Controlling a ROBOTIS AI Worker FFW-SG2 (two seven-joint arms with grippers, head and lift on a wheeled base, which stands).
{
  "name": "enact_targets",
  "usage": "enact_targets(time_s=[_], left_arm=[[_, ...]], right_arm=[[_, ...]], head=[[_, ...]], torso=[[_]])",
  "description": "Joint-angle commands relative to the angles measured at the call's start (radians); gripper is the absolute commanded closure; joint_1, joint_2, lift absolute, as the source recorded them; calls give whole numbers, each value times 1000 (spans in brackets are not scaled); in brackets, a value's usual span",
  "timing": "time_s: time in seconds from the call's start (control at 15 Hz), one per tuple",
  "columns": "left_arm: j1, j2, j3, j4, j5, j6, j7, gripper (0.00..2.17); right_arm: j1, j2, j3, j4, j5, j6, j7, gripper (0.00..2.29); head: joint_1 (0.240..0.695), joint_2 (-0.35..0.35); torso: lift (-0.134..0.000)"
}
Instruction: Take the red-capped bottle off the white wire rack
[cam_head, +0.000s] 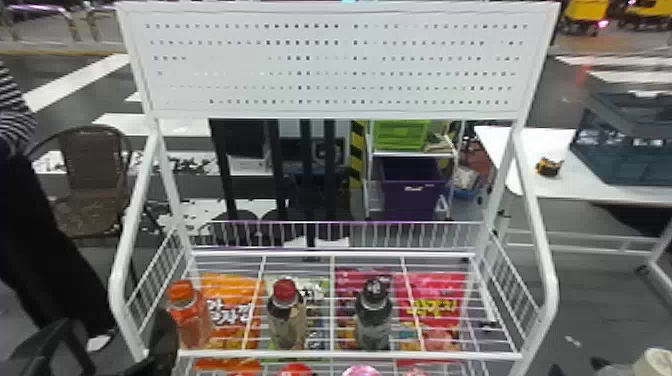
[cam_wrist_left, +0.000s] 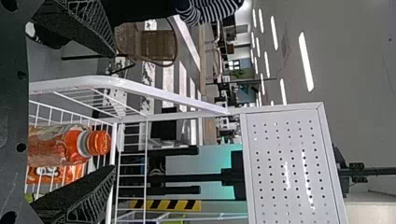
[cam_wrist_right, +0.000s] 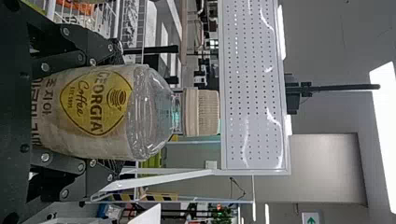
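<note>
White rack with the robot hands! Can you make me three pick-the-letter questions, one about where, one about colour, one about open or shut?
1. Where is the red-capped bottle in the upper shelf's bottle row?
A) Left end
B) Middle
C) Right end

2. What colour is the cap on the bottle in the right gripper?
A) Beige
B) Green
C) Purple

3. How is the left gripper?
A) Shut, empty
B) Shut on a bottle
C) Open, empty

Key:
1. B: orange-capped bottle on its left, black-capped bottle on its right.
2. A: the cap is pale beige.
3. C: its fingers stand wide apart, gripping nothing.
</note>
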Motion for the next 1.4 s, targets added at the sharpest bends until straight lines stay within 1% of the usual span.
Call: enact_targets(time_s=[0.0,0.13,0.73,0.87,0.93,1.0,1.13,1.2,1.33], left_arm=[[3,0,3,0,11,-1,0,29],[4,0,10,0,26,-1,0,29],[12,0,0,14,23,-1,9,29],[15,0,-66,81,8,-41,6,29],[15,0,-102,137,0,-108,5,33],[15,2,-144,212,-18,-218,9,39],[-6,0,-217,325,-34,-329,15,39],[-33,0,-252,380,-35,-366,29,39],[-95,2,-319,462,-47,-372,57,39]], right_arm=[[0,3,0,-2,-2,-3,-16,1376],[0,3,0,-2,-2,0,-16,1376],[14,1,-2,0,-2,-22,-16,1376],[14,1,-3,0,-2,-22,-16,1376],[14,1,-3,-2,-2,-22,-16,1376],[14,1,-5,0,-2,-22,-16,1376],[14,3,-3,1,-2,-22,-16,1376],[14,1,0,1,-2,-22,-16,1376],[14,1,3,1,-1,-22,-15,1376]], head=[[499,0],[499,0],[499,0],[499,0],[499,0],[499,0],[499,0],[499,0],[499,0]], torso=[[0],[0],[0],[0],[0],[0],[0],[0],[0]])
